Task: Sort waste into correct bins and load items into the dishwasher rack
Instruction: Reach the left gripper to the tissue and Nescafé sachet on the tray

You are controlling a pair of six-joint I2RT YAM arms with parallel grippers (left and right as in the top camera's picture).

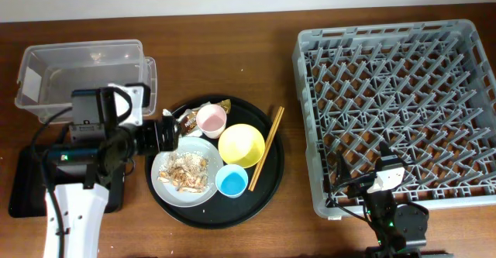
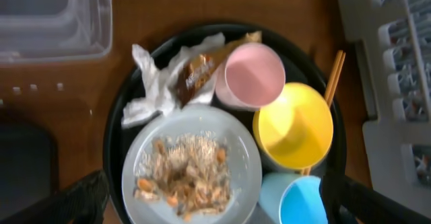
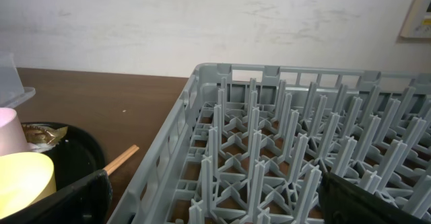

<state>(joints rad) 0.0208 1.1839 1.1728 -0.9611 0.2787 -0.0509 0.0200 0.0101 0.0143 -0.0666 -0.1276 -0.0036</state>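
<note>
Nearest the robot, the right gripper (image 3: pixel 219 207) sits low at the front wall of the dishwasher rack (image 1: pixel 387 27), jaws spread wide and empty. The left gripper (image 2: pixel 225 204) hangs above the round black tray's (image 1: pixel 271 190) left side, jaws likewise wide apart and holding nothing. The shallow black rectangular tray (image 1: pixel 22 190) lies front left, partly under that arm.

On the round tray, front to back:
- The plate (image 1: pixel 160 177) carries the food scraps (image 1: pixel 186 171), with the light-blue cup (image 1: pixel 232 180) just beside it.
- The yellow bowl (image 1: pixel 241 145) comes next, with the chopsticks (image 1: pixel 266 148) along its right.
- The pink cup (image 1: pixel 211 120) stands beyond it.
- The napkin (image 2: pixel 151 83) and snack wrapper (image 2: pixel 199 69) lie by that cup.

The clear box (image 1: pixel 85 53) stands far left. No pictured item is in the rack.
</note>
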